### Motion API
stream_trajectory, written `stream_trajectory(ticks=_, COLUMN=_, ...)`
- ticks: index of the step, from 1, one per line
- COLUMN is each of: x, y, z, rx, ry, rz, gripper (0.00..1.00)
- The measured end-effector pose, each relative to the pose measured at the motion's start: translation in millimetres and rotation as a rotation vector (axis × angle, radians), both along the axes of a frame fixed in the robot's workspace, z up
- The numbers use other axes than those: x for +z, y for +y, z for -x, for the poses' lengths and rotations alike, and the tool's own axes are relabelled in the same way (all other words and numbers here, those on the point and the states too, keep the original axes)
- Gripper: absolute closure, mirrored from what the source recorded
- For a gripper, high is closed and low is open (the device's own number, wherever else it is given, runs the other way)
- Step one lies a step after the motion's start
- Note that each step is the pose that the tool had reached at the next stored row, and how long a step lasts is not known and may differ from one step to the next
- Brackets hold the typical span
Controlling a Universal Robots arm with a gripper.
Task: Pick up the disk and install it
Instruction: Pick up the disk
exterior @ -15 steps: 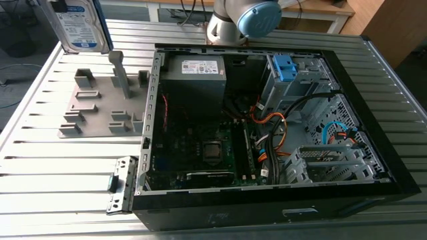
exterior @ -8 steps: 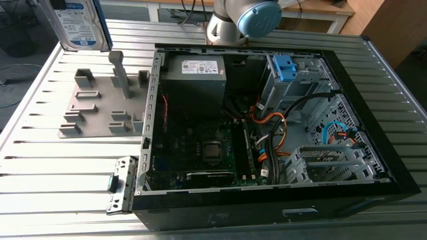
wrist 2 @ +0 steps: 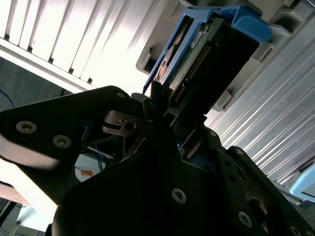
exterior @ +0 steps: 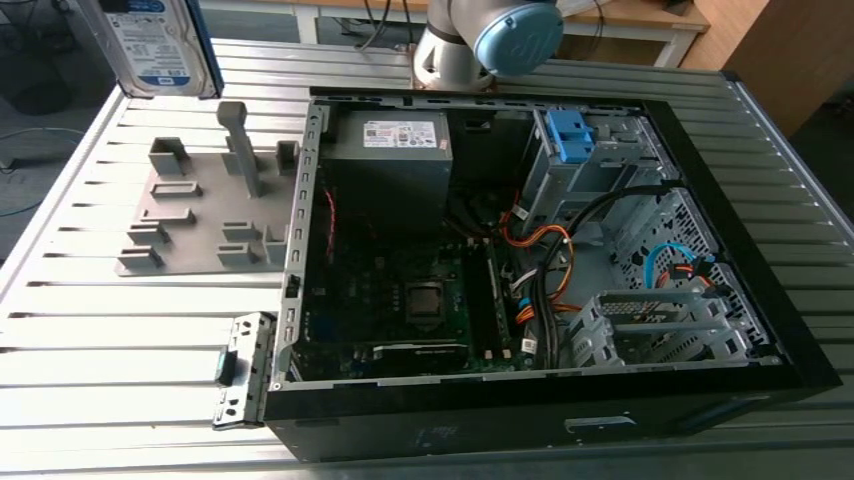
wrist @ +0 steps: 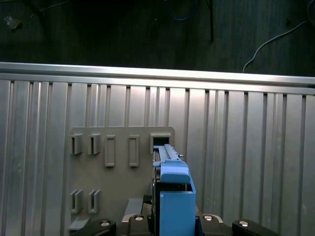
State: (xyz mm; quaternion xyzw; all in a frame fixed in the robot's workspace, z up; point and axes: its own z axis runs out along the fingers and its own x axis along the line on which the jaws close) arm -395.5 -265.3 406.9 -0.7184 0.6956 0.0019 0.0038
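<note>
gripper (wrist 2: 165, 115): black fingers pressed together on the disk (wrist 2: 206, 54), pinching it at its connector end. no gap shows between pads and drive in the second wrist view. the blue carrier frame wraps the far end and one long edge.

disk position, taken from the grey slotted holder (wrist: 113, 167): in the first wrist view the disk hangs edge-on over the holder, its blue end pointing down at the slot row and apart from it. it is out of its slot. in the exterior view the disk (exterior: 158, 45) shows label-side on, raised well above the holder and toward that view's left of it.

step in hand, as i judge it: carrying the disk in a firm pinch.
- keep the drive square in the fingers; the hold is at one end only, so any swing could lever it loose.
- keep it clear of the holder's upright posts.
- no side load on the connector edge.

arm pose: the wrist points down at the holder, with the disk running lengthwise away from the fingers. a grey-and-blue arm joint (exterior: 501, 35) sits to the exterior view's right of the holder, behind the open computer case (exterior: 534, 415).

the case lies just beside the holder on the slatted table (exterior: 107, 330), with a blue bracket (exterior: 567, 135) in its far corner from the holder.
</note>
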Motion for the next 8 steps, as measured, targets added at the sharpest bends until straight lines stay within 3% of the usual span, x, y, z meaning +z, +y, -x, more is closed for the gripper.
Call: stream_trajectory(ticks=8, x=7.1, y=0.0, z=0.0, rx=0.000, ry=0.0000, rz=0.0000, gripper=0.64)
